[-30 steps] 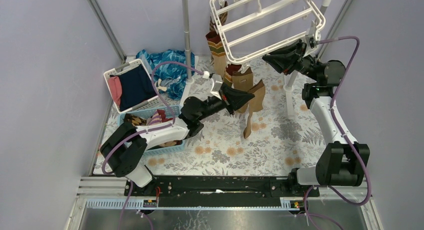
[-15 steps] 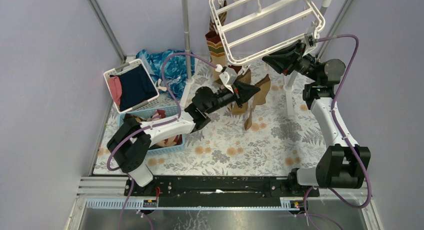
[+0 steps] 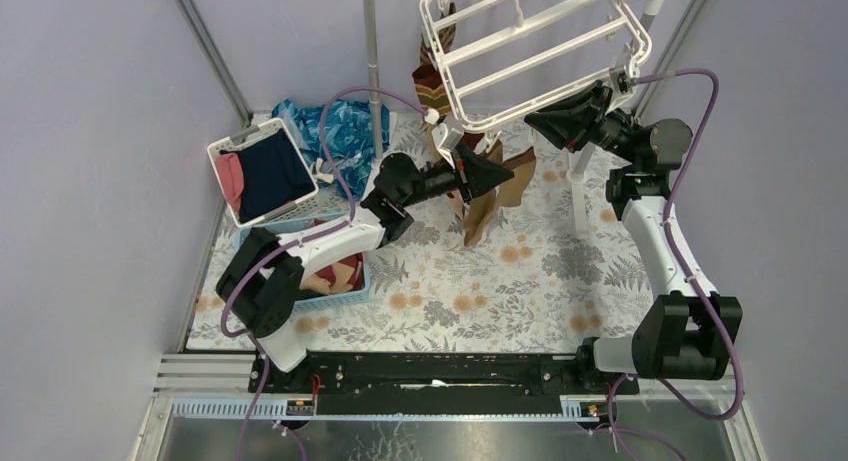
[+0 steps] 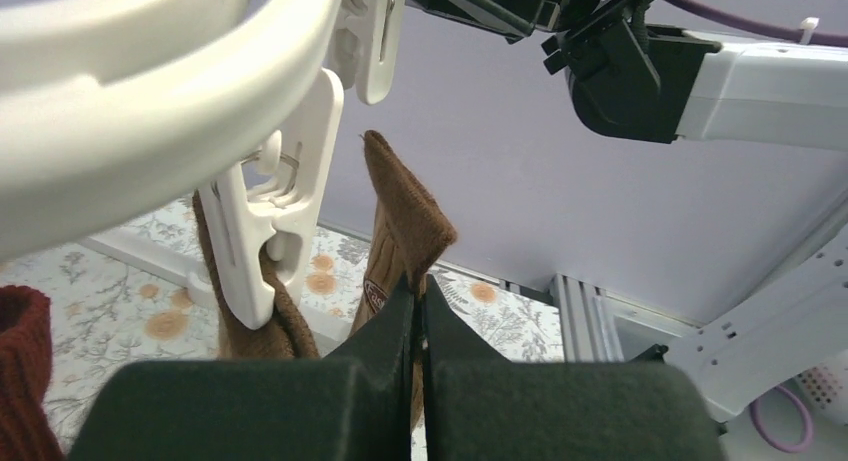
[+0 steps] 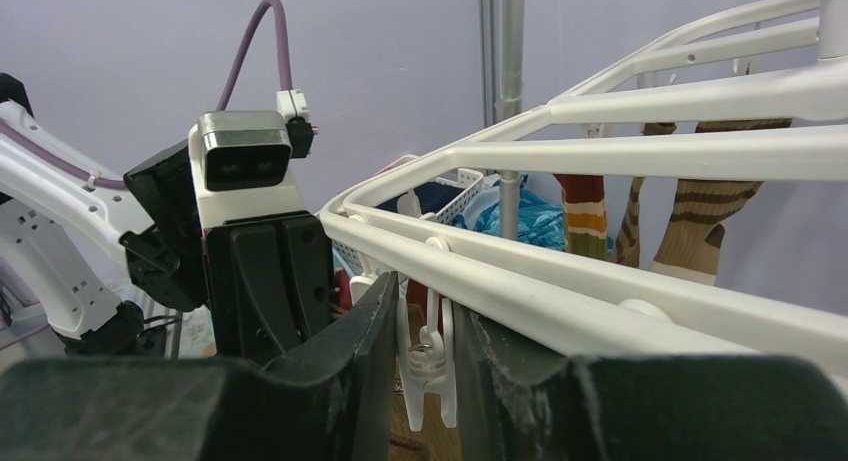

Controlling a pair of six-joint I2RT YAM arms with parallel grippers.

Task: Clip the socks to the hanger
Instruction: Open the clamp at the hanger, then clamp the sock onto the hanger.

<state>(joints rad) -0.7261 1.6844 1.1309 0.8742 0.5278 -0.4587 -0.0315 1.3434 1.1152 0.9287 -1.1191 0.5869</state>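
Note:
The white hanger (image 3: 530, 51) hangs at the back, with striped socks (image 3: 432, 81) clipped on its far left side. My left gripper (image 3: 512, 171) is shut on the top of a plain brown sock (image 3: 478, 216), held up just under the hanger's near edge. In the left wrist view the gripper (image 4: 418, 296) pinches this sock (image 4: 405, 221) beside a white clip (image 4: 270, 231) that grips another brown sock (image 4: 255, 326). My right gripper (image 3: 540, 123) is at the same edge. In the right wrist view its fingers (image 5: 428, 301) squeeze a dangling white clip (image 5: 428, 366) from both sides.
A blue basket (image 3: 345, 293) with more socks stands at the left. Behind it are a tilted white basket (image 3: 225, 146) with navy and pink clothes and a blue patterned cloth (image 3: 340, 131). The upright rack pole (image 3: 373, 61) stands left of the hanger. A floral cloth (image 3: 520, 281) covers the table.
My left gripper has carried the brown sock back, closer to the hanger's near edge and the right gripper. The right arm has hardly moved.

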